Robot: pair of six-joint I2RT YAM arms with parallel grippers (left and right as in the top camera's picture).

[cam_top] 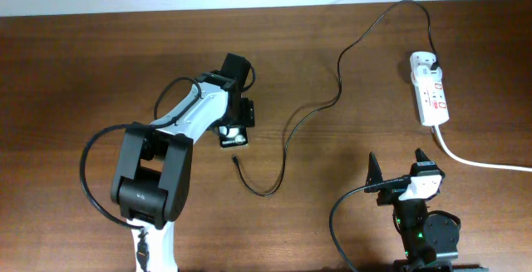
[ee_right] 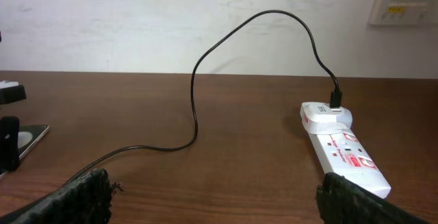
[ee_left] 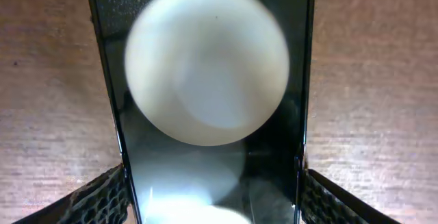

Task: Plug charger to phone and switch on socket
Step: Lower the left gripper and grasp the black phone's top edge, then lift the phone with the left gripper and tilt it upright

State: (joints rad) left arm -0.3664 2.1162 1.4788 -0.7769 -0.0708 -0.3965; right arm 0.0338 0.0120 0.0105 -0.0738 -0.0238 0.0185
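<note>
left gripper (ee_left: 213, 190) jaws closing on phone (ee_left: 205, 80) by its long edges; glossy glass, likely slippery and fragile, so squeeze lightly. right gripper (cam_top: 398, 160) jaws apart, empty. charger tip (cam_top: 237, 160) lies just beside phone, cable limp: pinch at the stiff tip.

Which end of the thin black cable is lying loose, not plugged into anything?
The small connector tip, lying near the phone. The other end, the plug, sits in the white power strip.
</note>
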